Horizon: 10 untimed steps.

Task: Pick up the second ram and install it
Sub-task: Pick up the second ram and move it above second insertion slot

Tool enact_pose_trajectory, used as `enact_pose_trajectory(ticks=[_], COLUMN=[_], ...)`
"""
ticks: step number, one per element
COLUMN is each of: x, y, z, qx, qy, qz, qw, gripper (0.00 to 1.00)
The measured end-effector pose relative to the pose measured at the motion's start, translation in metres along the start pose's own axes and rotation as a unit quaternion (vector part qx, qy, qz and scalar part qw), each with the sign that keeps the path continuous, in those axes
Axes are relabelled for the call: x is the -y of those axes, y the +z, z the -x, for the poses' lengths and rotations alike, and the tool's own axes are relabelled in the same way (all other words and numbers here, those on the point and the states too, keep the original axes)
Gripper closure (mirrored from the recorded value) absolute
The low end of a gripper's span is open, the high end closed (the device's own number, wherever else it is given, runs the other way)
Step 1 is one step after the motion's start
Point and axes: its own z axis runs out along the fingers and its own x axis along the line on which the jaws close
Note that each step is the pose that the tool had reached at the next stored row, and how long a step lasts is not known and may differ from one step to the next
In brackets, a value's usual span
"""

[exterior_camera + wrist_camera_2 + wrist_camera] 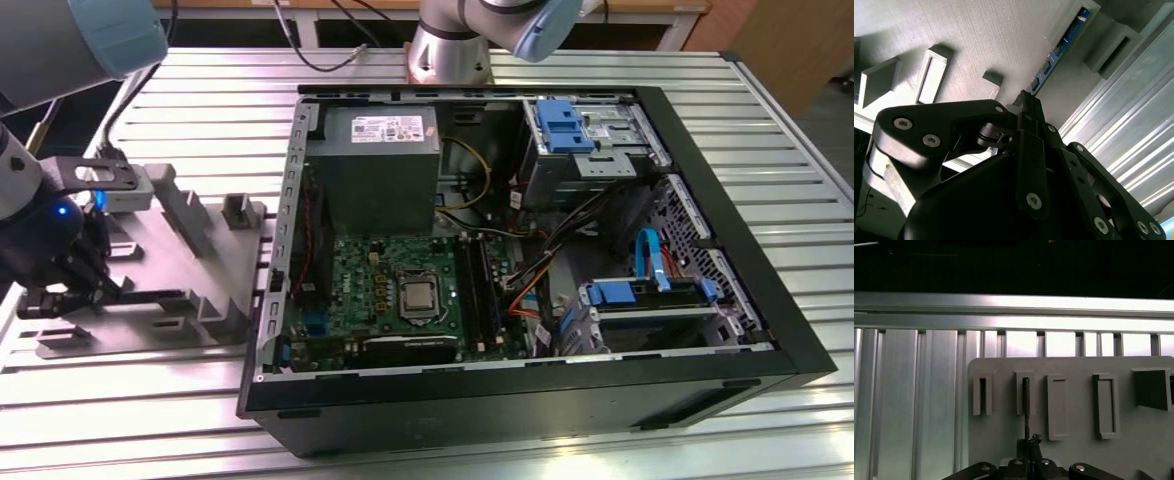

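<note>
Second ram (1056, 51) gripped, not yet lifted from the gray holder (979, 35).
End effector (1025, 100) is pinching the stick's near end, while the stick sits edge-up in the holder's slots. Right beside the holder on the surface (747, 120), the open computer case (534, 250) holds the motherboard (367, 270). Lifting and installing both remain undone.

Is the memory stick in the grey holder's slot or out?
In. The thin blue-green memory stick stands on edge in a slot of the grey plastic holder; the tool grips its end.
</note>
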Motion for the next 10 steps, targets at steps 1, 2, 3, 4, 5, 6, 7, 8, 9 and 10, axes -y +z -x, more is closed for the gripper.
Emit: enact_pose_trajectory(ticks=[1,2,3,4,5,6,7,8,9,10], x=[0.0,0.0,0.0,0.0,0.0,-0.0001,0.0,-0.0001,-0.0001,-0.0001], y=[-0.0008,-0.0007,-0.0007,-0.0007,-0.0008,-0.0009,-0.0009,-0.0009,-0.0009,-0.0009], z=[0.0,0.0,0.0001,0.0001,0.0001,0.0001,0.0,0.0001,0.0,0.0001], qx=[0.0,0.0001,0.0001,0.0001,0.0001,0.0,0.0,0.0001,0.0,0.0], qy=[0.0,0.0,0.0,0.0,0.0,0.0,0.0,0.0,0.0,0.0], qz=[0.0,-0.0001,-0.0001,-0.0001,-0.0001,0.0,0.0,0.0,0.0,0.0], qw=[1.0,1.0,1.0,1.0,1.0,1.0,1.0,1.0,1.0,1.0], gripper=[0.88,0.88,0.88,0.88,0.88,0.88,0.88,0.88,0.88,0.88])
